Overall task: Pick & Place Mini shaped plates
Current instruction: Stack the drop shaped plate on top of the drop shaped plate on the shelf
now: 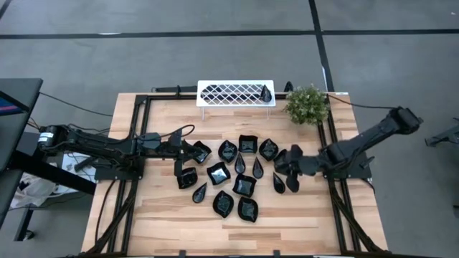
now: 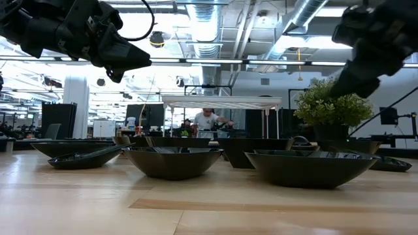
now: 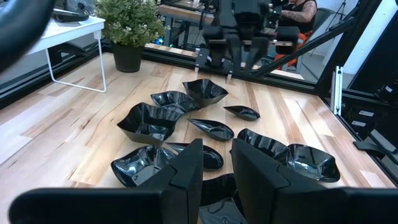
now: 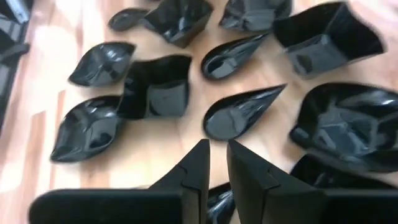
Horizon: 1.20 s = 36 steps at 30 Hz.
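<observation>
Several mini shaped plates, small glossy black dishes (image 1: 233, 179), rest on their undersides in a cluster at the middle of the wooden table (image 1: 143, 222). One more black dish (image 1: 267, 92) sits on the white lattice rack (image 1: 235, 94) at the far edge. My left gripper (image 1: 188, 158) hovers over the cluster's left side, open, with nothing between its fingers (image 3: 214, 165). My right gripper (image 1: 289, 168) hangs over the cluster's right side, above a teardrop plate (image 4: 239, 112), open by a narrow gap (image 4: 217, 158) and holding nothing. In the low view both grippers (image 2: 124, 59) (image 2: 356, 81) stand well above the plates.
A green potted plant (image 1: 307, 104) stands at the far right, beside the rack. Dark frame rails (image 1: 133, 143) run along the table's left and right sides. Bare wood lies along the near edge. People sit in the room beyond the table (image 2: 208, 121).
</observation>
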Each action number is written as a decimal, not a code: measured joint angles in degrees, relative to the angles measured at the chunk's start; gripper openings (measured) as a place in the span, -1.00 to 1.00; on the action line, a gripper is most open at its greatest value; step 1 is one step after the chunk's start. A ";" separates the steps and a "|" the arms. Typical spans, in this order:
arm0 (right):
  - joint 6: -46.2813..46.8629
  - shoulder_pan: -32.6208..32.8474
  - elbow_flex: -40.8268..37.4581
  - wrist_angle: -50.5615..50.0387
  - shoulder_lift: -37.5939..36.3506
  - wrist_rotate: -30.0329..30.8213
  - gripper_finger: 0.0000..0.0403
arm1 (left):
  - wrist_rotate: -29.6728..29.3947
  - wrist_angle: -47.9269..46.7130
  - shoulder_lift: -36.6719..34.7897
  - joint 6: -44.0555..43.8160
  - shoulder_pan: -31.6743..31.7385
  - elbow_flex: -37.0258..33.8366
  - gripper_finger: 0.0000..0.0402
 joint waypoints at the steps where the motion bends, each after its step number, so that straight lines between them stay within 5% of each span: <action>1: 0.75 1.17 0.00 0.04 -0.02 0.27 -0.75 | 0.00 0.02 0.00 0.02 0.01 0.00 -0.56; 15: 11.61 12.56 0.02 -6.77 6.00 1.00 -0.75 | 0.00 0.03 0.00 0.01 0.01 0.00 -0.56; 36: 10.60 9.29 0.06 0.08 14.03 0.52 -0.75 | 0.00 0.12 0.00 0.02 0.01 0.00 -0.56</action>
